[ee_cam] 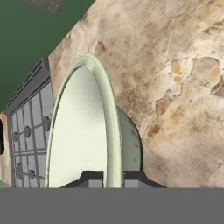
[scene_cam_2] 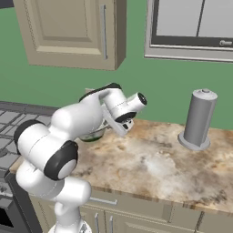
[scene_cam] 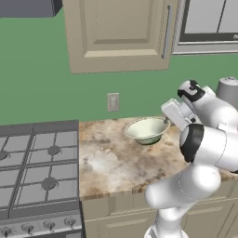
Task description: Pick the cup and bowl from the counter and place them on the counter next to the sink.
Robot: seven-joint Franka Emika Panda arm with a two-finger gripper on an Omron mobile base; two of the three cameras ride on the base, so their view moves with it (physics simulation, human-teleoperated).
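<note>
bowl point(scene_cam: 147, 129) sat near the back of the marbled table point(scene_cam: 111, 162), between the grey stove point(scene_cam: 37, 172) and a grey cylinder point(scene_cam_2: 199, 119) well off to the other side. tool point(ee_cam: 113, 178) was at the bowl's rim, one fingertip point(ee_cam: 92, 179) inside and one outside, clamped narrowly on the thin edge.

It was a home kitchen: a grey gas stove top point(scene_cam: 39, 172) stood left of a beige-brown marbled stone counter point(scene_cam: 116, 162), with beige wall cabinets point(scene_cam: 118, 32) on green wall.
</note>
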